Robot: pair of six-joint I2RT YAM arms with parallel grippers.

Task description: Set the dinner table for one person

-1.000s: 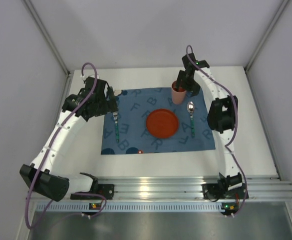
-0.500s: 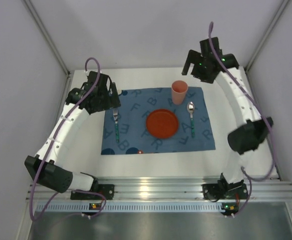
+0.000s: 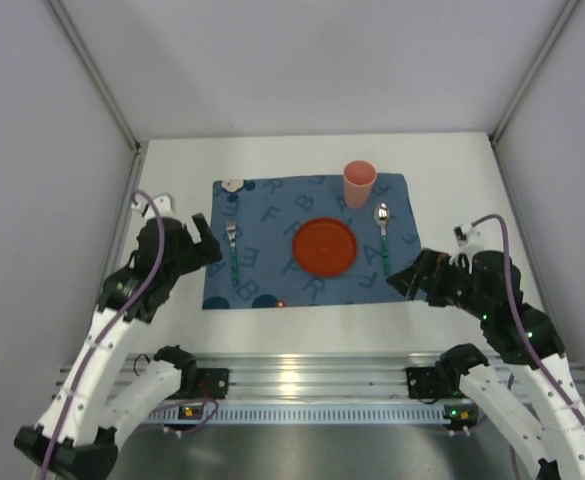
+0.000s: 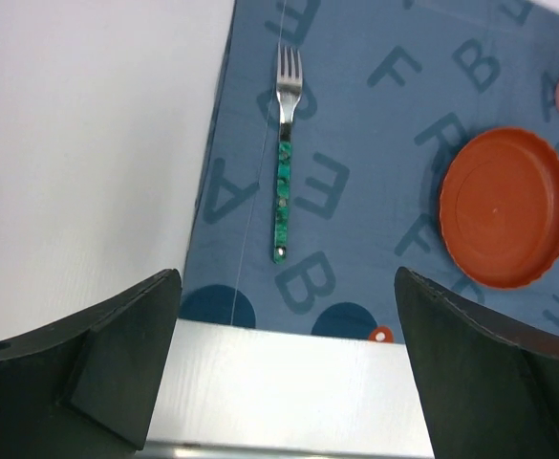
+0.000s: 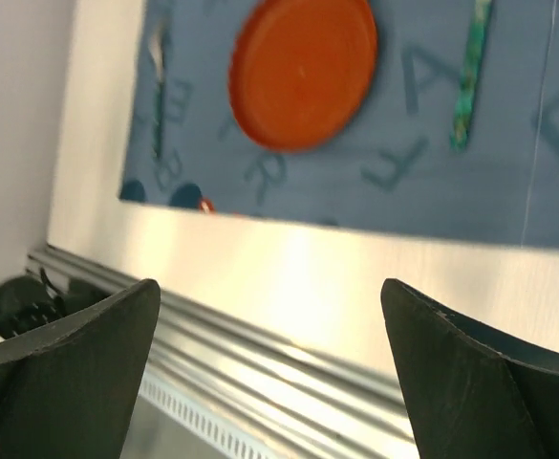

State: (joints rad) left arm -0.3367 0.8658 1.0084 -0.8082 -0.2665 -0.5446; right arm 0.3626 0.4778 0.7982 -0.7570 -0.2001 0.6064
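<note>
Setup on white matte table [image 3: 452,160]: blue letter-printed cloth placemat [image 3: 272,215] mid-table. Round orange plate [image 3: 325,246] centred on it, green-handled metal fork [image 3: 232,250] left of plate, green-handled metal spoon [image 3: 382,235] right, pink cup [image 3: 359,184] upright at far-right corner. Arms: left hand [image 3: 204,240] at placemat's left edge, right hand [image 3: 404,282] over its near-right corner, both apart from the tableware.

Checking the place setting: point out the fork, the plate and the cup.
fork [image 4: 284,158], left wrist view, top of its green handle.
plate [image 3: 324,247], top view, its centre.
cup [image 3: 359,184], top view, its outer wall just under the rim.
</note>
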